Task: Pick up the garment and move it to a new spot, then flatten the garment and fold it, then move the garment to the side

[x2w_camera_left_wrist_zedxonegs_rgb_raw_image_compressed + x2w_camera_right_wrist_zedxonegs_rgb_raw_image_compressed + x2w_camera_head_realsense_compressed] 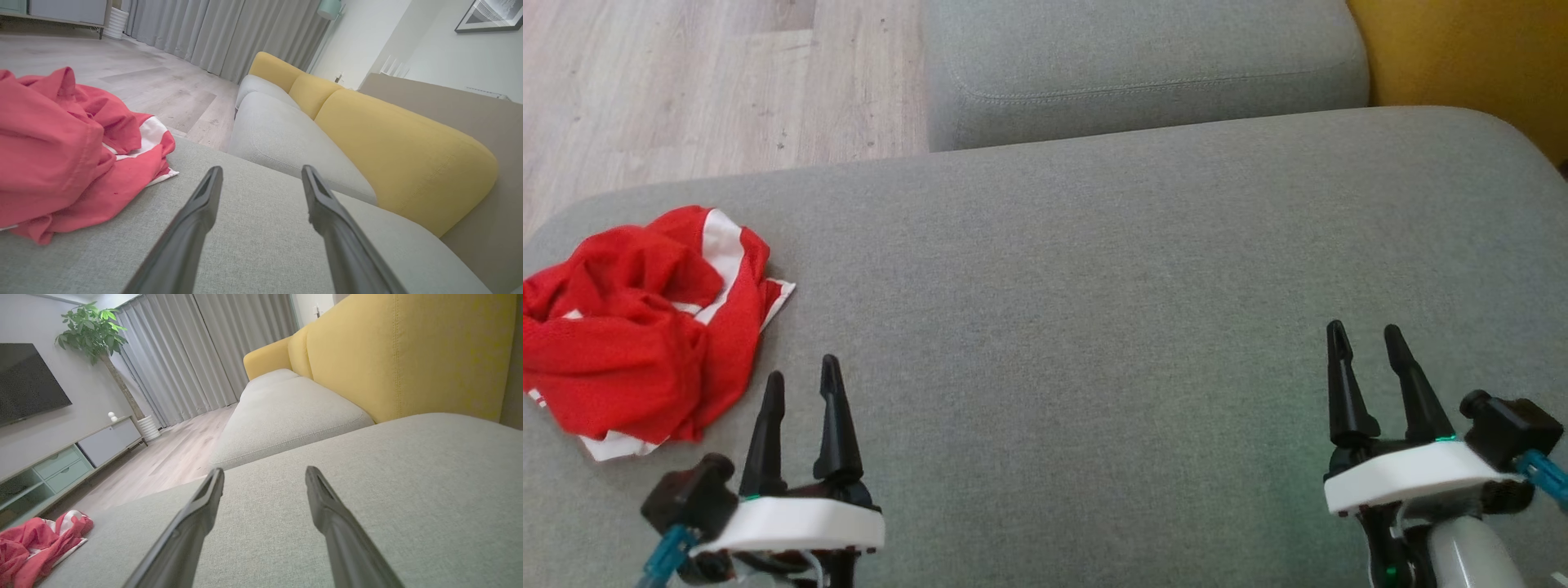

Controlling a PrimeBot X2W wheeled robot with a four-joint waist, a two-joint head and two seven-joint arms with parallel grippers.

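The left gripper hovers with fingers spread and empty. The right gripper, likewise parted and empty, is well apart at its three o'clock. The garment, a crumpled red mesh jersey with white bands, lies heaped at the left gripper's ten o'clock, near the edge of the cushion. Pickup looks not yet begun; next, the left gripper should swing toward ten o'clock and pinch a raised fold off the grey weave.

Soft, even daylight — faint shadows, wide-angle bending at wrist-view edges.

Garment red mesh cloth; cushion matt grey weave.
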